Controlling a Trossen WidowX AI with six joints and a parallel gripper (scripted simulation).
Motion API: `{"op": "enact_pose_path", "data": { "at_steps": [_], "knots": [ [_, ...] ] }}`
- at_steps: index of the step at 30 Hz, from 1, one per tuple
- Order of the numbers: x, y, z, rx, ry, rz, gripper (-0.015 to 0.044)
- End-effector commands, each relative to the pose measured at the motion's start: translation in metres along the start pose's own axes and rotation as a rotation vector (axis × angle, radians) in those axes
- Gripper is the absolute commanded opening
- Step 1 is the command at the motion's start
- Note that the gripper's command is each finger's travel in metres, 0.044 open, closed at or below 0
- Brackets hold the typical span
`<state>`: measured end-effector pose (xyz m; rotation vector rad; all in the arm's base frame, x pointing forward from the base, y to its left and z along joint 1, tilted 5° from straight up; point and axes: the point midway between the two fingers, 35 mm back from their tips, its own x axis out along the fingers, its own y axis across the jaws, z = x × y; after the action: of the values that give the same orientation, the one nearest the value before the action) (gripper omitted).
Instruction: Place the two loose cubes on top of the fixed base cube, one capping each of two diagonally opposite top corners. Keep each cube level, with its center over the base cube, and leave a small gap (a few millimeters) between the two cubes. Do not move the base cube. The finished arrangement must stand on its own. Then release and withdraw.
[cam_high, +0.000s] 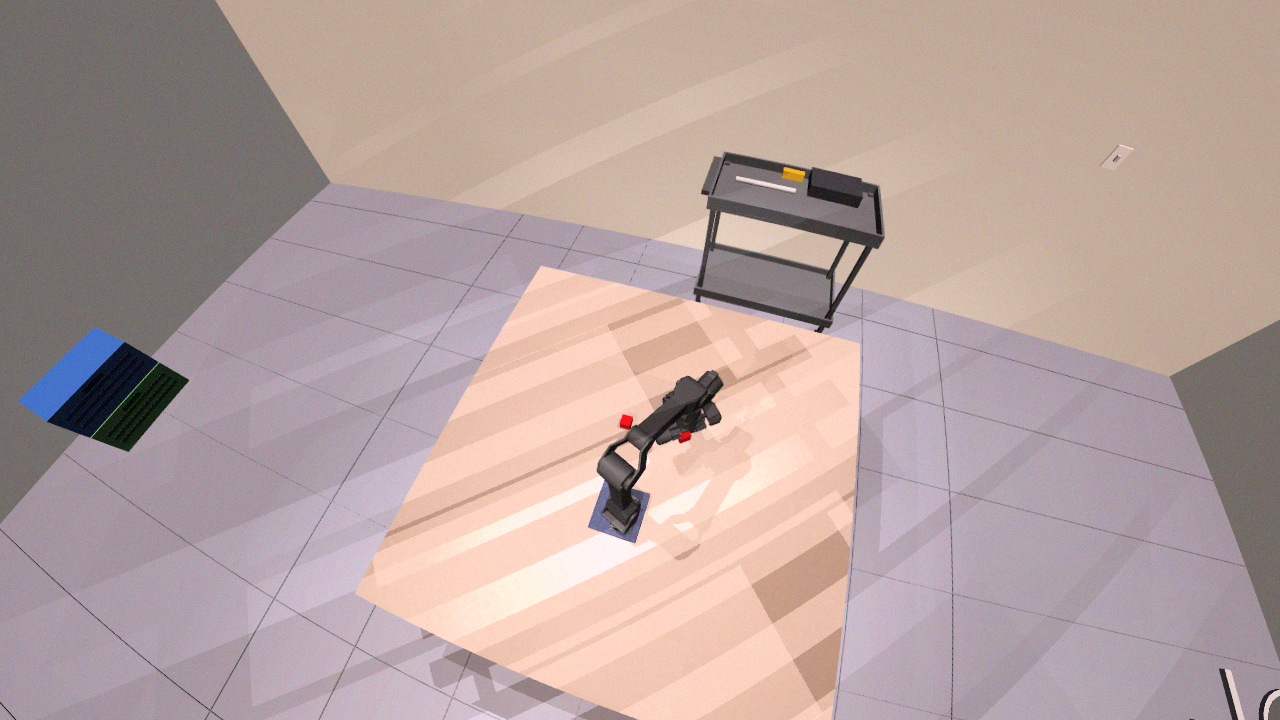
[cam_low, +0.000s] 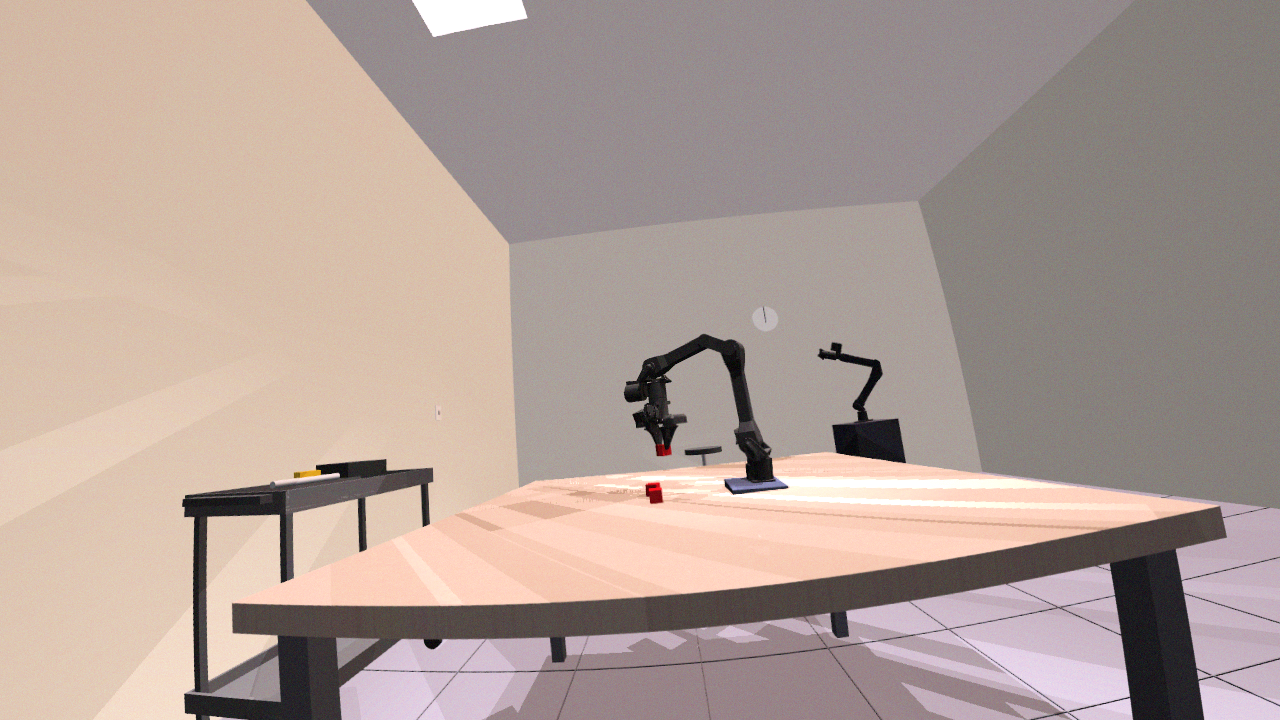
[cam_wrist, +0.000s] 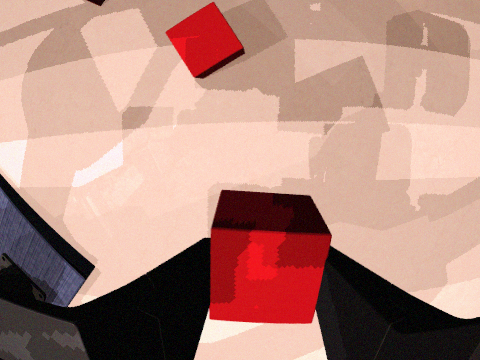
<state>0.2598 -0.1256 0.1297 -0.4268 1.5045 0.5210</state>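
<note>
held cube: bright red, darker on its shaded top face
two cubes on the counter: red, with dark maroon shaded sides
counter: pale peach wood with lighter and browner stripes
fingers: black
arm: black
base plate: slate blue
cart: dark grey
floor: lilac-grey tiles
</note>
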Motion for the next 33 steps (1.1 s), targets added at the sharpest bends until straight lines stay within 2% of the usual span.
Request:
{"op": "enact_pose_path", "data": {
  "at_steps": [1, 33],
  "knots": [
    [0.003, 0.007, 0.013, 0.105, -0.001, -0.003, 0.0105],
    [0.021, 0.072, 0.092, 0.812, -0.009, 0.005, 0.0105]
  ]
}}
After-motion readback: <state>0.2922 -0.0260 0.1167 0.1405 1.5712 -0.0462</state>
